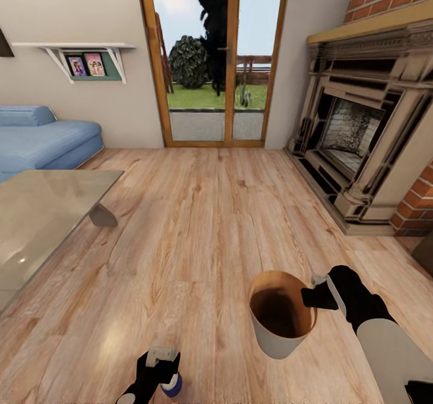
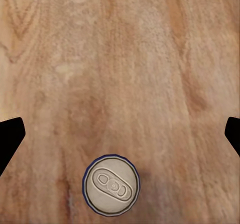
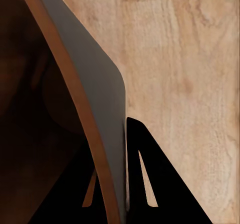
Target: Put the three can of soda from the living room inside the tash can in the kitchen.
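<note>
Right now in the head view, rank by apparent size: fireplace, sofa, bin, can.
1. Fireplace
2. Sofa, cut off by the frame edge
3. Bin, enlarged by nearness to the camera
4. Can, mostly hidden by the left gripper

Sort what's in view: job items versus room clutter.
Job: soda can at the left gripper; trash can, rim pinched by the right gripper.
Clutter: blue sofa, glass table, fireplace, shelf photos.

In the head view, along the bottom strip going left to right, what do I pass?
Left gripper over a can → trash can → right gripper clamped on its rim.
</note>
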